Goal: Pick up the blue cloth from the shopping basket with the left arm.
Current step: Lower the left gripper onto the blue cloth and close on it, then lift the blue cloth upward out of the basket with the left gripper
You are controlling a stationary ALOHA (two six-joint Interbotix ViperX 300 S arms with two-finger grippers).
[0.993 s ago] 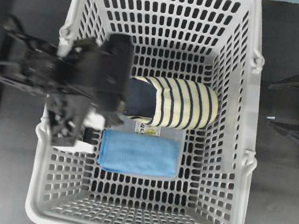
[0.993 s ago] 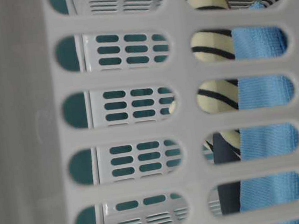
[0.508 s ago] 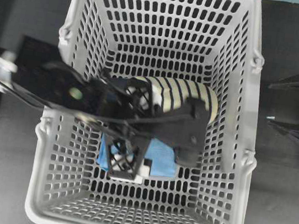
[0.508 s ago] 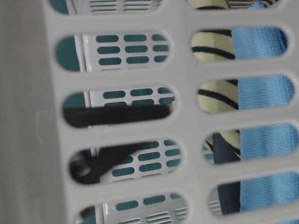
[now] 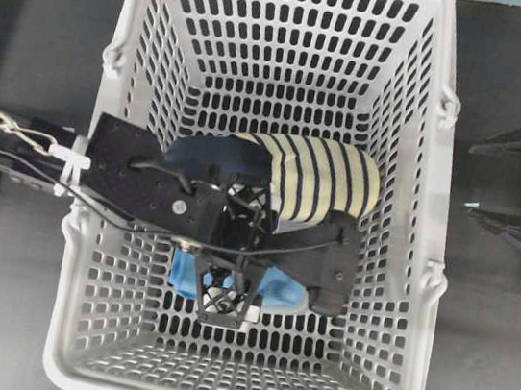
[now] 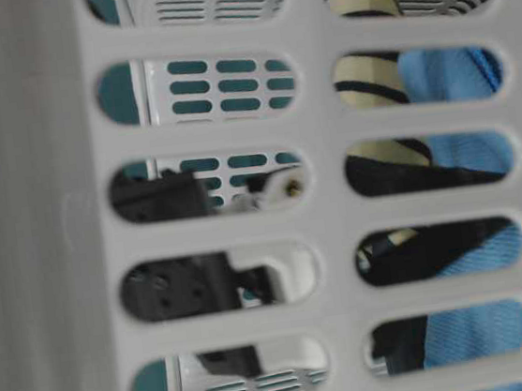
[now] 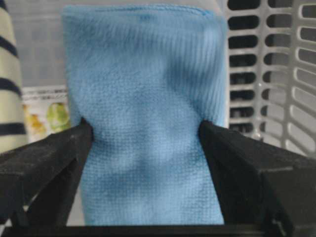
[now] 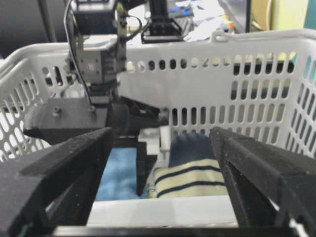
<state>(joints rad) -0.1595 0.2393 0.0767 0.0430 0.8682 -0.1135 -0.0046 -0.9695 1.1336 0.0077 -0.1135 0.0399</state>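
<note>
The left arm [image 5: 136, 182] reaches in from the left side of the overhead view, its forearm sloping downward and its wrist bent so the left pincer [image 5: 272, 284] points down. Its jaws stand spread wide, one lattice finger [image 5: 224, 299] nearer the bottom of the view, the other nearer the top. The right pincer [image 8: 160, 197] sits level and apart at the right, jaws spread wide with nothing between them.
</note>
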